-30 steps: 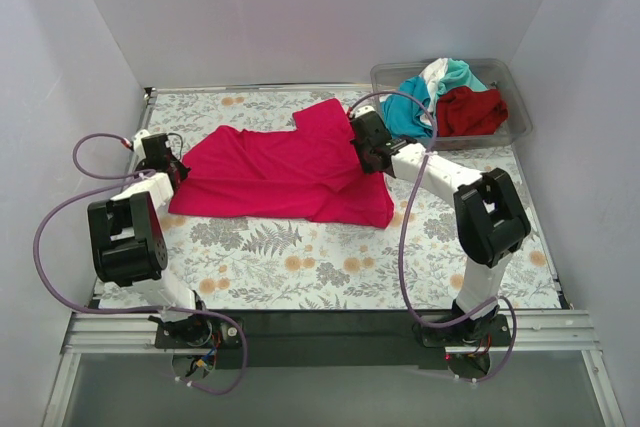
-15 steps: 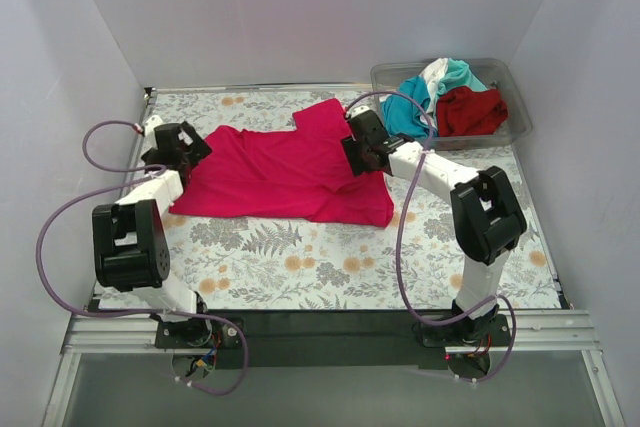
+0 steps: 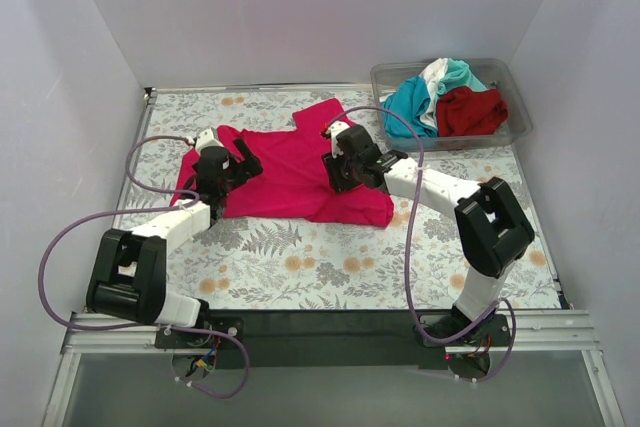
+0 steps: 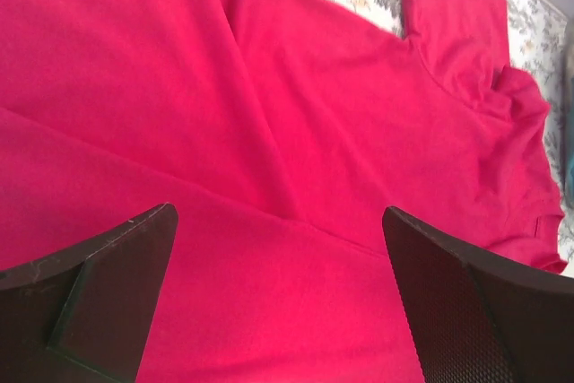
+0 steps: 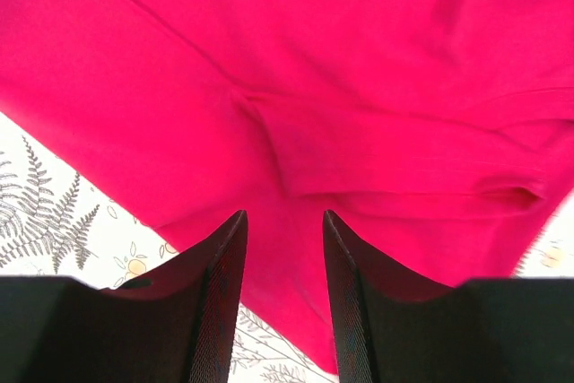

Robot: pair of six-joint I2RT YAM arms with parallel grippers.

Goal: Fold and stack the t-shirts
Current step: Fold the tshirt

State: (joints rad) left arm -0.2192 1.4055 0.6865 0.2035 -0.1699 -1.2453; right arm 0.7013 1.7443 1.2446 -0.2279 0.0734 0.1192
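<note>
A bright magenta-pink t-shirt point(image 3: 290, 172) lies spread across the flowered table, a sleeve pointing to the back. My left gripper point(image 3: 248, 162) hovers over the shirt's left part; in the left wrist view the left gripper point(image 4: 278, 213) stands wide open above the pink cloth point(image 4: 296, 114), holding nothing. My right gripper point(image 3: 335, 169) is above the shirt's right part. In the right wrist view the right gripper point(image 5: 284, 214) has a narrow gap between its fingers, over creased cloth point(image 5: 359, 87) near a hem. Teal point(image 3: 405, 112), white point(image 3: 435, 72) and dark red point(image 3: 470, 112) t-shirts lie bunched in the bin.
The clear plastic bin point(image 3: 515, 132) stands at the back right corner. White walls close in the table on the left, back and right. Purple cables loop off both arms over the table point(image 3: 300, 267).
Both grippers opened and let go of the pink shirt. The left arm swung right from the shirt's left edge to over the cloth; the right gripper shifted left and opened part way.
</note>
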